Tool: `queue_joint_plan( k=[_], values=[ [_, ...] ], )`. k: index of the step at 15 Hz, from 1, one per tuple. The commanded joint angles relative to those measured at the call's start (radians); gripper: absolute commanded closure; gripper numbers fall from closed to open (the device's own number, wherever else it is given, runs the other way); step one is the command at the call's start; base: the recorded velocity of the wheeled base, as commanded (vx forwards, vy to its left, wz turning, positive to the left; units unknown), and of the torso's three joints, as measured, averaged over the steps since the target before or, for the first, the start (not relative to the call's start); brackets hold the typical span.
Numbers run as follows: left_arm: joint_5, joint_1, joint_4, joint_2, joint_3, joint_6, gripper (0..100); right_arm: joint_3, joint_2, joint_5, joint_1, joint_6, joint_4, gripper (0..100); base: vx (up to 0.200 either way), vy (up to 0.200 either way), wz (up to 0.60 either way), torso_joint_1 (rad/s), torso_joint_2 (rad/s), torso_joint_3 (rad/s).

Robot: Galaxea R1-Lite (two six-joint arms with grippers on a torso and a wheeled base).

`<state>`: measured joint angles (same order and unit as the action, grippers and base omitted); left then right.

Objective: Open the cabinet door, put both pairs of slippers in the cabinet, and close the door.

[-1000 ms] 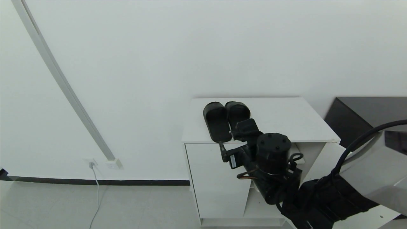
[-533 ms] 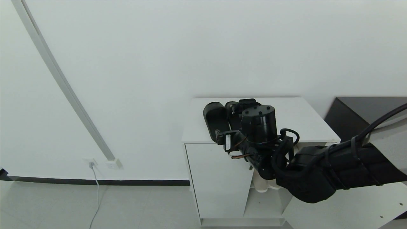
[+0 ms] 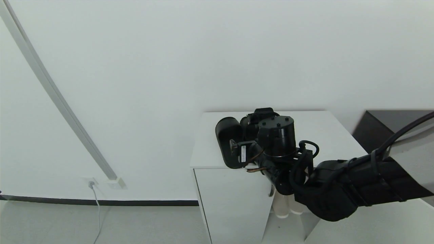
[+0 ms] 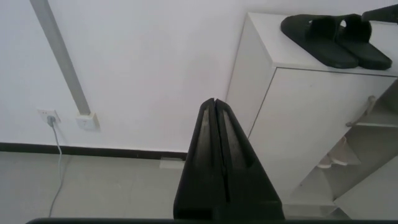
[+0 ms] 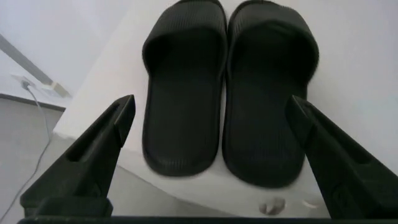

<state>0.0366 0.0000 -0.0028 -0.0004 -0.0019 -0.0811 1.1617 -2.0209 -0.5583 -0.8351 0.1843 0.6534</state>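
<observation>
Half hiding the blk slippers (image 5: pixel 185 93), hovering w/ R claw (image 5: pixel 211 106) spread wide either side of the pair lying side by side atop the white cabinet (image 3: pixel 315 135) w/ door (image 3: pixel 390 227) open, holding L claw (image 4: pixel 214 106) pressed shut well off to its left.

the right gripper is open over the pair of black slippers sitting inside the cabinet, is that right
Not quite. The black slippers sit on top of the cabinet, not inside it, as the right wrist view shows. The rest holds: the right gripper is open over the pair.
</observation>
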Motion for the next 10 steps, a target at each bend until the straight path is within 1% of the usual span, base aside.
queue_joint_plan(
  k=[1,3,5,6,10],
  values=[
    [0.0,0.0,0.0,0.0,0.0,-0.002,100,-0.016,-0.03,0.0,0.001,-0.005,0.028,0,0.2,0.0,0.0,0.007,0.0,-0.002],
    [0.002,0.0,0.0,0.0,-0.001,-0.005,100,-0.051,-0.062,0.0,0.004,-0.04,0.104,0,0.2,0.0,0.0,0.005,0.0,-0.002],
    [0.002,0.0,0.0,0.0,-0.001,-0.005,100,-0.054,-0.119,0.001,0.024,-0.069,0.21,0,0.0,0.0,0.0,0.0,0.0,0.0],
    [0.002,0.0,0.0,0.0,-0.001,-0.005,100,-0.053,-0.139,0.001,0.036,-0.085,0.235,0,0.0,0.0,0.0,0.0,0.0,0.0],
    [0.002,0.0,0.0,0.0,0.0,-0.005,100,0.001,-0.193,0.008,0.047,-0.088,0.241,0,0.0,0.0,0.0,0.0,0.0,0.0]
  ],
)
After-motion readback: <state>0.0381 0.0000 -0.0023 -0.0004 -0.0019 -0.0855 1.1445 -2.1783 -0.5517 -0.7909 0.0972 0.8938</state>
